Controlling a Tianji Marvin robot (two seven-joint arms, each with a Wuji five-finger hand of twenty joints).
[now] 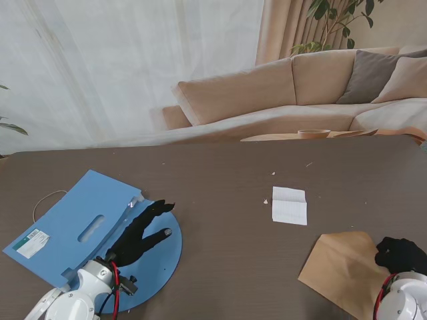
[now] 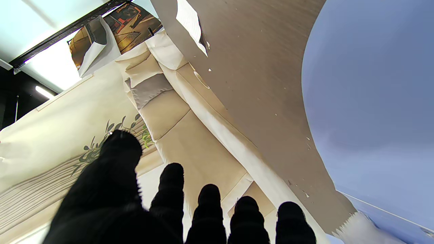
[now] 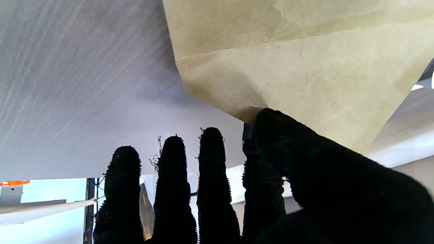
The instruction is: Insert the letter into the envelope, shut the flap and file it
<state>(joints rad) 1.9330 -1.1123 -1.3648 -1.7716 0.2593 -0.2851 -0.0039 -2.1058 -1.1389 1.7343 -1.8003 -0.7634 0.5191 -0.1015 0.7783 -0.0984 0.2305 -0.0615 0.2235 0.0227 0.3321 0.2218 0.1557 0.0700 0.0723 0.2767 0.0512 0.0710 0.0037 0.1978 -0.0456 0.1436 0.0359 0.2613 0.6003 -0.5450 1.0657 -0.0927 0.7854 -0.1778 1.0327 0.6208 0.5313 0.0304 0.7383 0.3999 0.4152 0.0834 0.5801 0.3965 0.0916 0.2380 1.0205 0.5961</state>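
Letter (image 1: 289, 205) lies folded mid-table, well apart from both hands; brown envelope (image 1: 343, 269) sits at the near right, its edge touched by the right hand (image 1: 399, 254) (grip unclear); left hand (image 1: 140, 233) hovers fingers-spread over the blue folder (image 1: 73, 223).

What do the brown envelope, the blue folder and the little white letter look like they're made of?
The tan brown envelope looks like matte kraft paper: its creases and fibrous grain show in the right wrist view. The light blue flat folder seems smooth, semi-gloss plastic sheet, with a punched handle slot and clean rounded edges. The small white folded letter looks like plain thin paper, with a visible fold line.
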